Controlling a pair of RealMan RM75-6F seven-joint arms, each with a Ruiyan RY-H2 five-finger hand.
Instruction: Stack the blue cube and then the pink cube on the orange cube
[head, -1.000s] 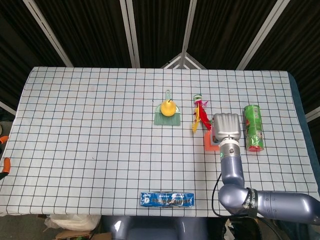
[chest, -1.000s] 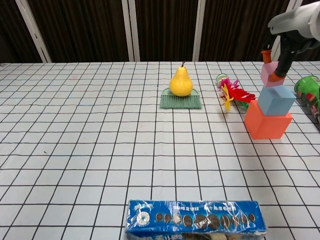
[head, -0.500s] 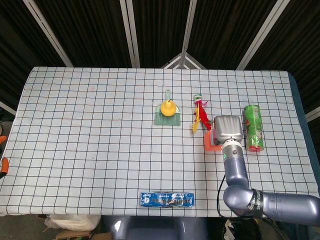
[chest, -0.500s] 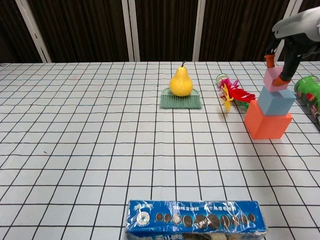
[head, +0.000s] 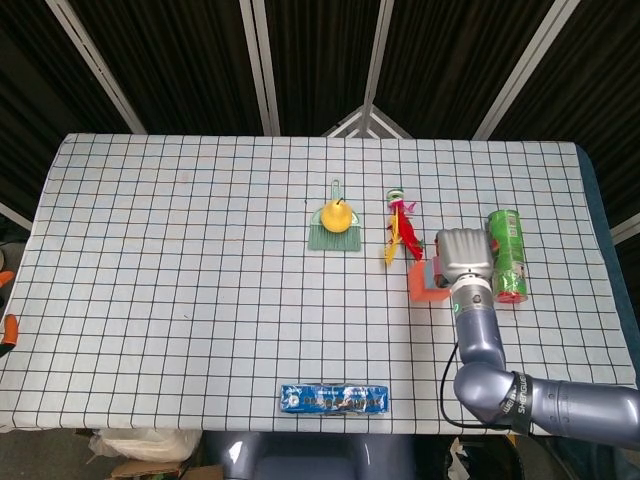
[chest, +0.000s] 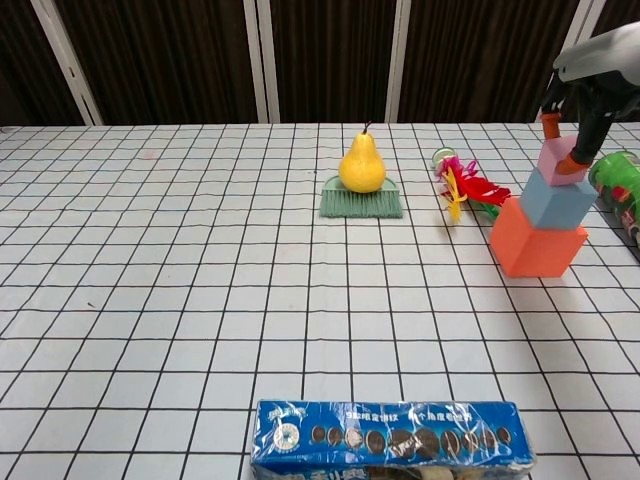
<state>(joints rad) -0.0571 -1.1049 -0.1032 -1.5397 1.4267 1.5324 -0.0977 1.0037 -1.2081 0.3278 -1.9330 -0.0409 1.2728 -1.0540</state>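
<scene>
In the chest view the orange cube (chest: 536, 245) stands at the right of the table with the blue cube (chest: 556, 200) on top of it. The small pink cube (chest: 556, 156) sits tilted on the blue cube's top. My right hand (chest: 597, 72) pinches it from above between orange-tipped fingers (chest: 549, 123). In the head view the right hand (head: 463, 254) covers the stack. Only parts of the orange, blue and pink cubes (head: 437, 263) show. The left hand's fingers show only at the left edge of the head view.
A green can (head: 506, 256) lies just right of the stack. A feathered toy (chest: 462, 186) lies just to its left. A pear (chest: 362, 163) sits on a green brush (chest: 361, 204) mid-table. A blue packet (chest: 390, 436) lies at the front edge.
The right hand has carried the pink cube rightward and down, from above the stack's left side onto the top of the blue cube.
</scene>
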